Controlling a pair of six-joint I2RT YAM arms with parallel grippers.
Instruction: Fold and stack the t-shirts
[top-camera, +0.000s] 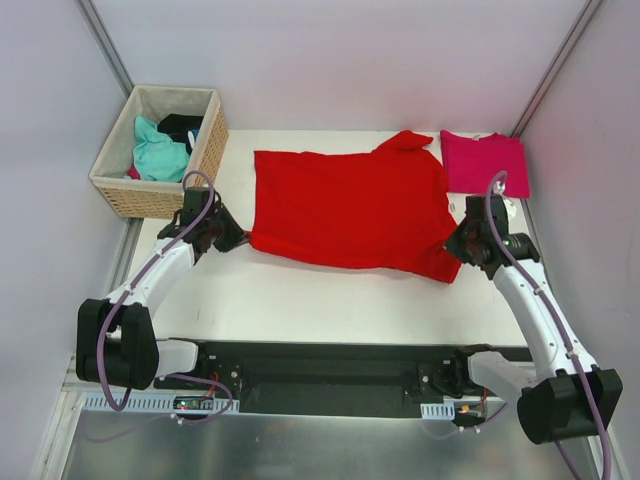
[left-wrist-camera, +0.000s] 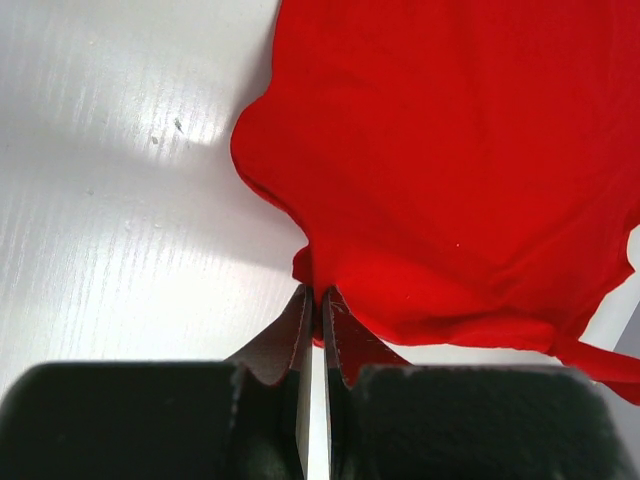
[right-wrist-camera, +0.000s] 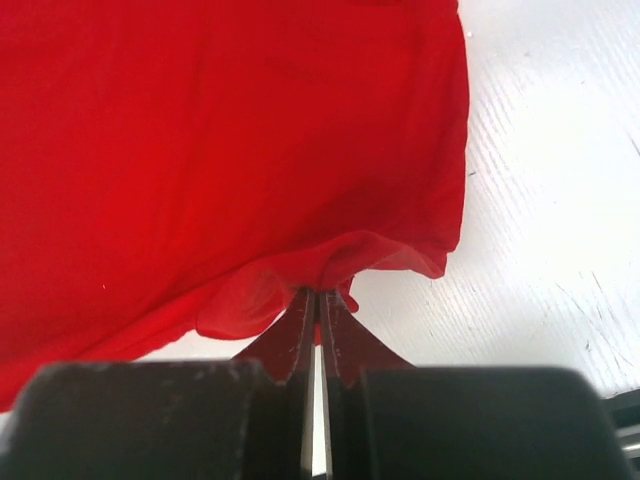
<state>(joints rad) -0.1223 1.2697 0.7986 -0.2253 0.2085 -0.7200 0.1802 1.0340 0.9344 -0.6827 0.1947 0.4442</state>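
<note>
Wicker basket (top-camera: 135, 200) holding clothes sits at the far-left corner of the white table (top-camera: 300, 300). Next, my left gripper (left-wrist-camera: 314, 296) is clenched on the near-left corner of the red t-shirt (top-camera: 350, 208), spread flat mid-table; my right gripper (right-wrist-camera: 320, 294) pinches its near-right corner. Magenta t-shirt (top-camera: 485, 163) lies far right, just beside the red sleeve
</note>
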